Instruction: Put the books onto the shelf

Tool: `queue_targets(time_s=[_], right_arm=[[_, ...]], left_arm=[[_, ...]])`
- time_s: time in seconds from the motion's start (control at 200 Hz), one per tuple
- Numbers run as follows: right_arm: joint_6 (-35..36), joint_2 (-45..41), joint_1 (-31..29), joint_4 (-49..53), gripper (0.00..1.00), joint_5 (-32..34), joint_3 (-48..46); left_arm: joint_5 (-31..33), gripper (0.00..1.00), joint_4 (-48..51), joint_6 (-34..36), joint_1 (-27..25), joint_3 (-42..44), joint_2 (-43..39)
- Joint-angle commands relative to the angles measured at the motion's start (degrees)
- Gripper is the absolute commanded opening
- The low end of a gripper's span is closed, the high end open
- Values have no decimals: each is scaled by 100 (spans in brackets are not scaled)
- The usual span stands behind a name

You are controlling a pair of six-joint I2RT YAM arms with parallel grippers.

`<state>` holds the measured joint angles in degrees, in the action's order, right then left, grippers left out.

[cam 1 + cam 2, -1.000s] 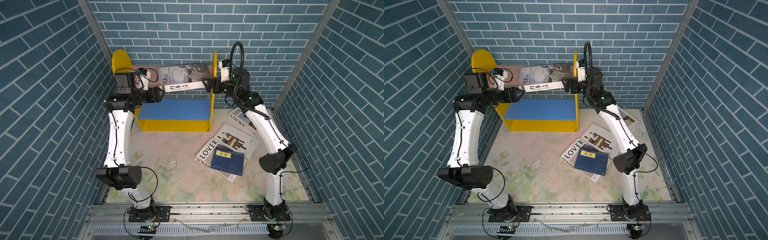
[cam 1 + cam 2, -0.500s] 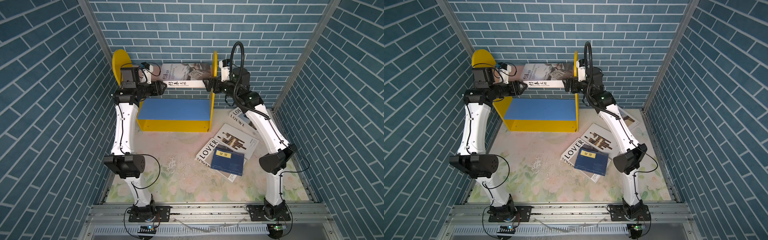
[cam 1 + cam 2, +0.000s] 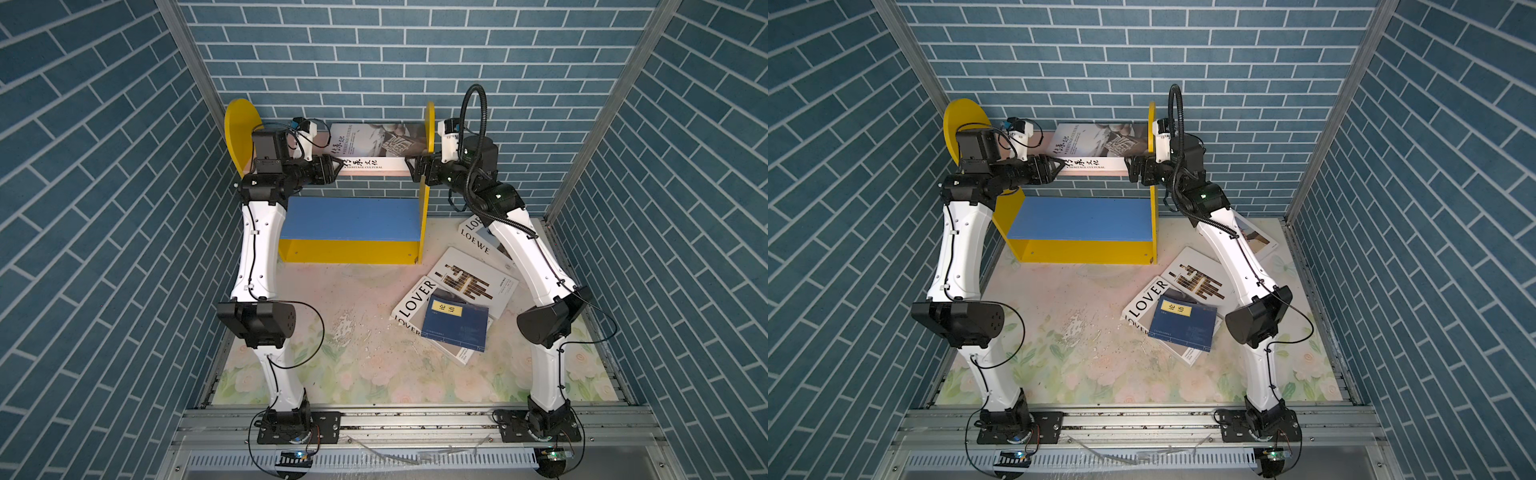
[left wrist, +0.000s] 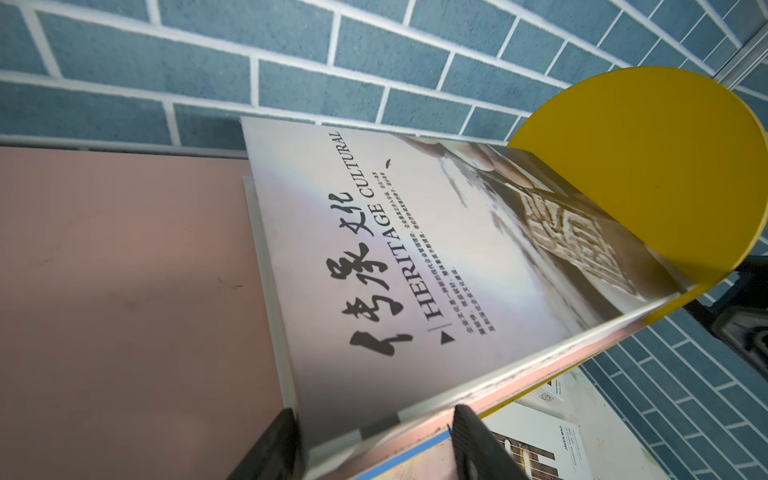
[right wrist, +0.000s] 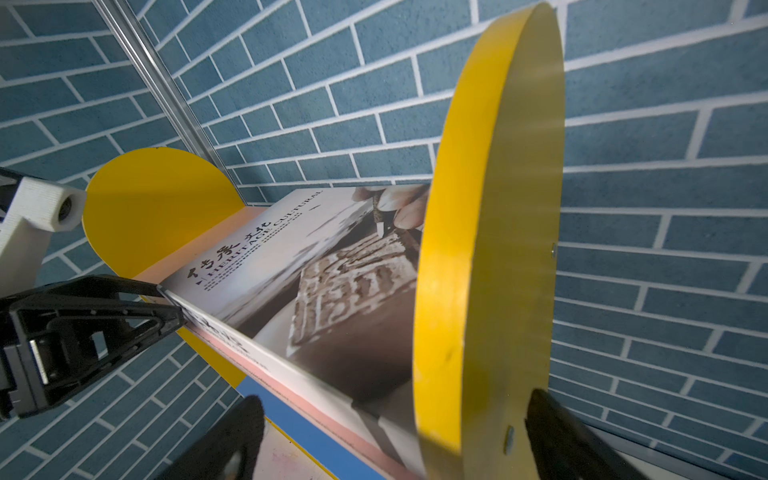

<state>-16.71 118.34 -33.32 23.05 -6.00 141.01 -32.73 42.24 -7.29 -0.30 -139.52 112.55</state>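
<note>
I have the Heritage Cultural book (image 3: 376, 143) on the pink upper board (image 4: 124, 270) of the shelf (image 3: 239, 133), upper centre in both top views. Its white spine faces front, right along the board's front edge, and its far end sits against the right yellow panel (image 5: 490, 249).

My left pincer (image 3: 338, 166) straddles the spine's left corner with a finger on each side. I cannot tell whether it is clamping or only touching. My right pincer (image 3: 414, 169) is spread wide, its fingers either side of that yellow panel and gripping nothing.

My worry is the retreat. If the left fingers are pinching when I pull back, the book could slide off the front edge onto the blue lower board (image 3: 349, 218). Any sideways drift on the right would catch the panel and shove the shelf.

The LOEWE book (image 3: 478, 243), the brown-bar book (image 3: 469, 282), the LOVER book (image 3: 415, 297) and the navy book (image 3: 455, 324) lie overlapped on the bench (image 3: 353, 353), right of centre, awkward to pick singly
</note>
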Motion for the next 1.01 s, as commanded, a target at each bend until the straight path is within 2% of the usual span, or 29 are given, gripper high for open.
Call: queue_targets(time_s=[0.0, 0.36, 0.42, 0.55, 0.76, 1.0], right_arm=[[-149, 66, 19, -172, 98, 64, 102], [-184, 83, 19, -230, 96, 165, 58], [-184, 77, 19, -227, 96, 137, 58], [-172, 56, 19, -224, 96, 132, 39], [-165, -4, 19, -232, 97, 134, -37], [-149, -83, 19, -288, 97, 133, -151]], left_arm=[[-220, 61, -88, -29, -93, -164, 50], [-250, 62, -279, -93, -111, 278, -250], [-155, 70, -244, -67, -111, 312, -298], [-135, 79, -222, -32, -94, 347, -396], [-249, 99, -479, -241, -8, 343, -507], [-625, 100, -886, -1025, 248, -229, 9]])
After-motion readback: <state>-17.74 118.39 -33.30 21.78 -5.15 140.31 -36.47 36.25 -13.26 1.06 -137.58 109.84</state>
